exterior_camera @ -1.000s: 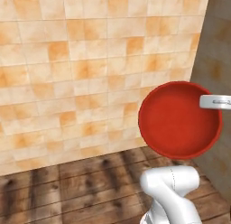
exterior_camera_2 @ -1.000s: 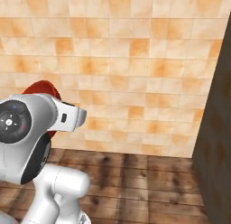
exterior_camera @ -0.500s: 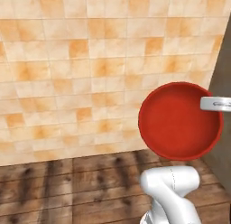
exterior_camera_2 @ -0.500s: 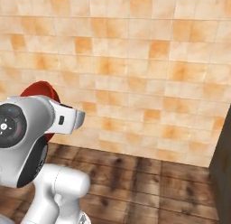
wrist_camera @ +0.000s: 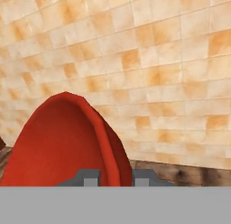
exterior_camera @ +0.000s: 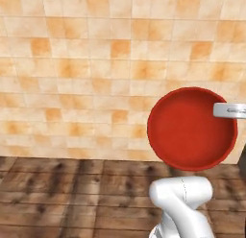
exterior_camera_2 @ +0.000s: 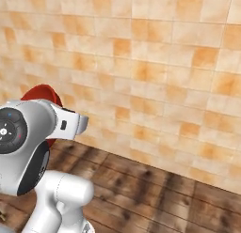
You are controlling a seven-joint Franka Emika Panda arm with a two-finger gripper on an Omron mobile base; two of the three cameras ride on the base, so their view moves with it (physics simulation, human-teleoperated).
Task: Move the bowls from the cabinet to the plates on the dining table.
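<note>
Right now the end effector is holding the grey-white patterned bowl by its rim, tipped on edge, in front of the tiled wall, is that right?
Not quite: the bowl is solid red, not grey-white and patterned. The hand view shows the end effector pinching the red bowl's rim between its fingertips, and the left base view shows the bowl tipped on edge, its inside facing the camera, in front of the tiled wall.

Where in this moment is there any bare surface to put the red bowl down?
No table or counter is in view. The only bare level surface is the dark wooden plank floor, bordered by the orange tiled wall behind and the robot's white arm at right. The crowded spot is at the claw, shut on the rim of the solid red round bowl, carried tilted on edge.
</note>
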